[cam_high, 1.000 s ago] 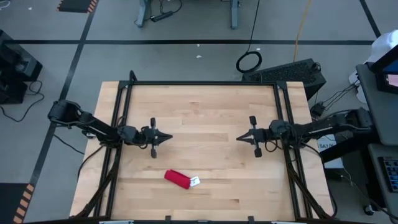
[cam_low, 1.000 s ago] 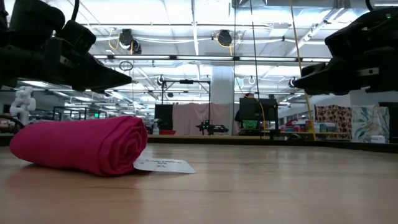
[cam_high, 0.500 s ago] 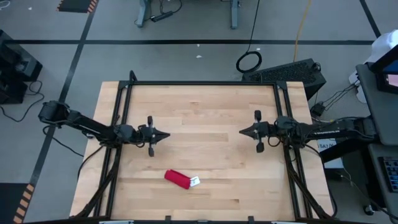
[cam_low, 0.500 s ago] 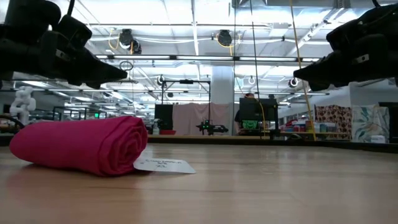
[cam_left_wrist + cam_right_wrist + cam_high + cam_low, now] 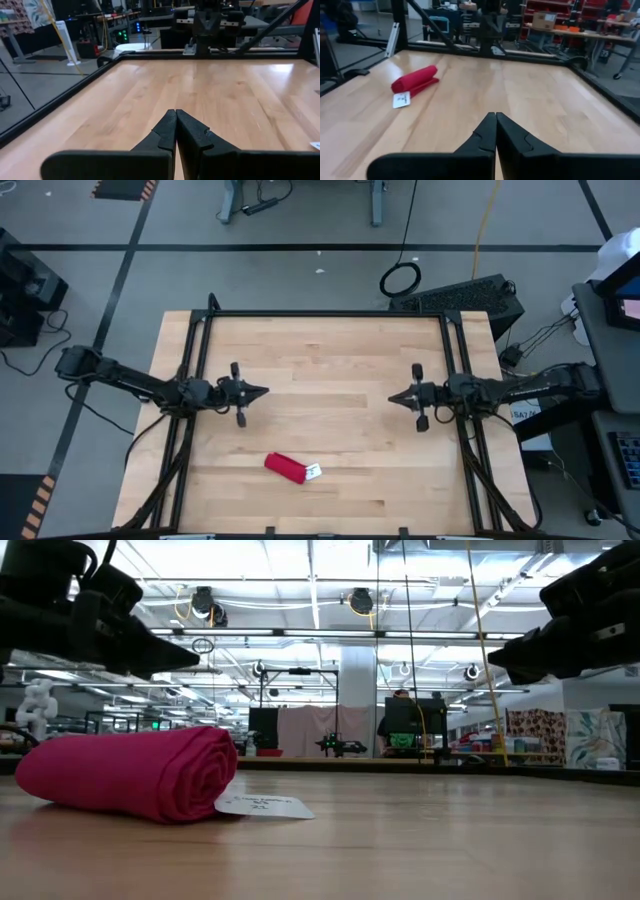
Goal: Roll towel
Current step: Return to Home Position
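Note:
The red towel (image 5: pixel 284 468) lies rolled up on the table near its front edge, left of centre. Its white tag (image 5: pixel 313 472) lies flat on the wood at the roll's right end. The roll also shows in the low view (image 5: pixel 130 772) and in the right wrist view (image 5: pixel 415 79). My left gripper (image 5: pixel 263 391) is shut and empty above the table's left side, farther back than the towel. My right gripper (image 5: pixel 392 399) is shut and empty above the table's right side. In the wrist views the fingers of the left gripper (image 5: pixel 175 113) and the right gripper (image 5: pixel 495 116) are closed together.
A black frame (image 5: pixel 330 314) runs along the table's far edge and down both sides. Bare wood (image 5: pixel 330 380) lies between the two grippers. Beyond the table are benches, screens and cables on the floor.
Both arms have drawn back from the table's middle: my left gripper toward the left edge and a little farther back, my right gripper toward the right edge. Both have stayed shut. The rolled towel has not moved.

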Available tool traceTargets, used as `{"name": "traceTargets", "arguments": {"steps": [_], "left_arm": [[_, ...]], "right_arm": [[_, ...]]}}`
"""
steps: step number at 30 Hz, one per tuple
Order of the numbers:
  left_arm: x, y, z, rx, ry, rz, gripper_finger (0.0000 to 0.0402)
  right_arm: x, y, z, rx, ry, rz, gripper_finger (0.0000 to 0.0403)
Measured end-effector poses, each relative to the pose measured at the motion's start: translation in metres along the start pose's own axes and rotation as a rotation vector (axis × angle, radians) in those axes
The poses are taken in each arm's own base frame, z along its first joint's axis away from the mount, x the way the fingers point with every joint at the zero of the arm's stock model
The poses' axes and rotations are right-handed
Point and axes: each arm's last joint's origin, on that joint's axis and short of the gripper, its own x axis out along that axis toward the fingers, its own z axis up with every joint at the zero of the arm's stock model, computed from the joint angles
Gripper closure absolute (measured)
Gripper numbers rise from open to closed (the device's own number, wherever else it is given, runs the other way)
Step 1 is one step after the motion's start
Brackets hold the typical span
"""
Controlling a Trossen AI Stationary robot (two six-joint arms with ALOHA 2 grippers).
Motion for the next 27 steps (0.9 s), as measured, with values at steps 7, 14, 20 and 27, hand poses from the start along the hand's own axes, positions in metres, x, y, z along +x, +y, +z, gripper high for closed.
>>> {"name": "traceTargets", "arguments": {"steps": [7, 14, 20, 27], "left_arm": [[-0.003, 0.001, 0.000, 0.001, 0.012, -0.001, 0.0387], [-0.004, 0.001, 0.001, 0.000, 0.009, -0.001, 0.0387], [-0.004, 0.001, 0.000, 0.000, 0.012, -0.001, 0.0387], [-0.004, 0.002, -0.001, -0.034, 0.027, 0.025, 0.0387]], "right_arm": [[-0.005, 0.003, -0.001, -0.004, 0.010, 0.029, 0.0403], [-0.012, 0.002, 0.003, -0.023, -0.028, 0.004, 0.0403], [-0.019, 0.001, 0.004, -0.041, -0.047, -0.023, 0.0403], [-0.029, 0.001, 0.005, -0.066, -0.088, -0.020, 0.0403]]}}
